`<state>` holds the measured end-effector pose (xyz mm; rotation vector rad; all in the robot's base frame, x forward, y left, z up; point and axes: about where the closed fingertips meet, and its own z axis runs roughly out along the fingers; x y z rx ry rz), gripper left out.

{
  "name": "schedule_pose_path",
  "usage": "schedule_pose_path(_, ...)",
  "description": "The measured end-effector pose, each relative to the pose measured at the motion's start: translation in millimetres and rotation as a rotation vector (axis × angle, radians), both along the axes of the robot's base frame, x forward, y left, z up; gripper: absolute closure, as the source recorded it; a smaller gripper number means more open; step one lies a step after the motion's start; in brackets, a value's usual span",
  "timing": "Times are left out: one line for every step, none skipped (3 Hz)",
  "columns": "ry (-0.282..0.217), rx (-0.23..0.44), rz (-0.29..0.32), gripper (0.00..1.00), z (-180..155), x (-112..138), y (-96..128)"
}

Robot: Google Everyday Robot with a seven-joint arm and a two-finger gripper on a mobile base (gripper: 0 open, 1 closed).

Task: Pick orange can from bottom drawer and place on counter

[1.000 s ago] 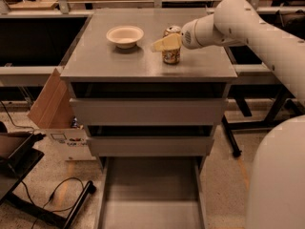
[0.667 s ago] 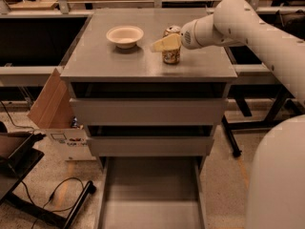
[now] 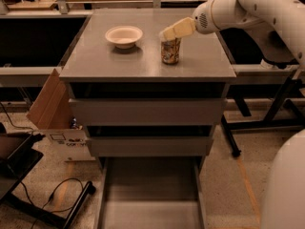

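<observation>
The can [image 3: 170, 51] is seen upright on the desk [image 3: 95, 63], right of the bowl [image 3: 124, 36] and apart from it. The gripper [image 3: 167, 32] is placed at the can's top; the can is not gripped. The bottom drawer [image 3: 152, 209] is seen open below.

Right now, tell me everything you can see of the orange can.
The orange can is a small cylinder with an orange-brown patterned side that looks like glossy metal. It stands upright on the counter, to the right of the white bowl and apart from it. The gripper sits right at its top and covers the lid, so the rim is hidden.
</observation>
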<state>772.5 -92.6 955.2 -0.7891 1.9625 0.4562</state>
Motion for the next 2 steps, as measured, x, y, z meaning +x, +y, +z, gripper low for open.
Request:
schedule_pose_path(-0.031, -0.023, 0.075, 0.00, 36.6, -42.2, -24.6)
schedule_pose_path(-0.099, -0.069, 0.127, 0.00, 79.6, -107.3, -54.4)
